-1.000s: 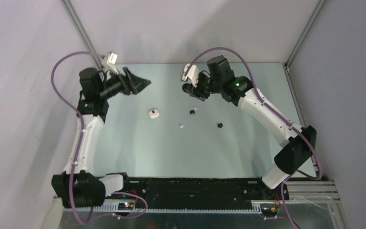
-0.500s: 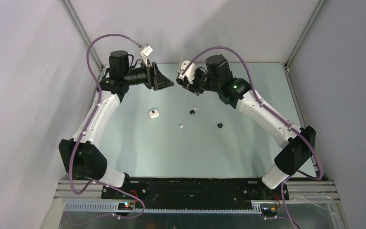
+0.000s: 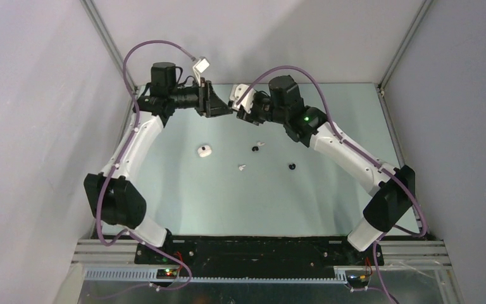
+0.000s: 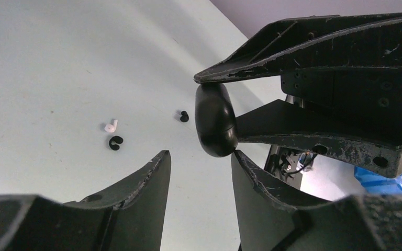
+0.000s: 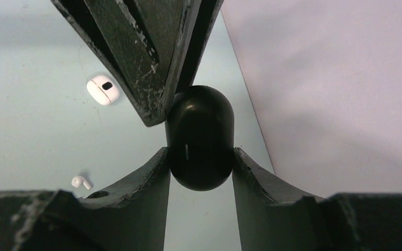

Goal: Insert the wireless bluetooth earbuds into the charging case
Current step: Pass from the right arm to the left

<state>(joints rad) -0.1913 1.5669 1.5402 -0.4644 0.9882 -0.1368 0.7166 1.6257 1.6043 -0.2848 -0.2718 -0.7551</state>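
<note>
Black oval charging case: clamped in right gripper (image 5: 199, 151), left gripper (image 4: 200, 154) jaws parted beside it. May slip mid-handover, striking earbud (image 5: 81, 182) or white charging case (image 5: 103, 90).

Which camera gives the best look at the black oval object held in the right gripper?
The right wrist view is best: the black oval object fills the centre, clamped between the fingers of the right gripper. The left wrist view shows it side-on and smaller. In the top external view it cannot be made out where the arms meet.

black charging case partly hidden, earbuds (image 3: 242, 168) tiny
</note>
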